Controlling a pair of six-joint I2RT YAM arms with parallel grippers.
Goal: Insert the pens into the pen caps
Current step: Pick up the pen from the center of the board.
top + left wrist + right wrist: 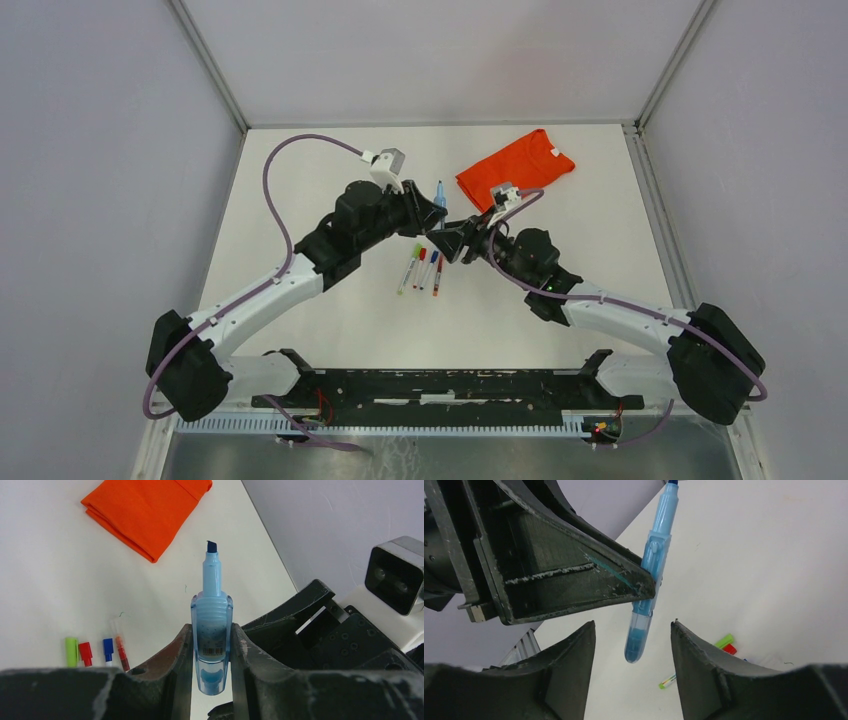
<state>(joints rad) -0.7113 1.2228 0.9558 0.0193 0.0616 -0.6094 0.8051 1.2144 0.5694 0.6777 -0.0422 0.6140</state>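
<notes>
Black and two-fingered, the left gripper pinches a translucent light-blue chisel-tip marker by its waist, bare tip outward, above the middle of the white table, while the right gripper stands open, jaws either side of the marker's tail, not touching. Looks like a handover before capping; no matching cap shows, so next one must be found and lined up with that tip. Pale grey walls box that table, a folded orange shirt toward its far right corner, four slim pens at its centre.
</notes>
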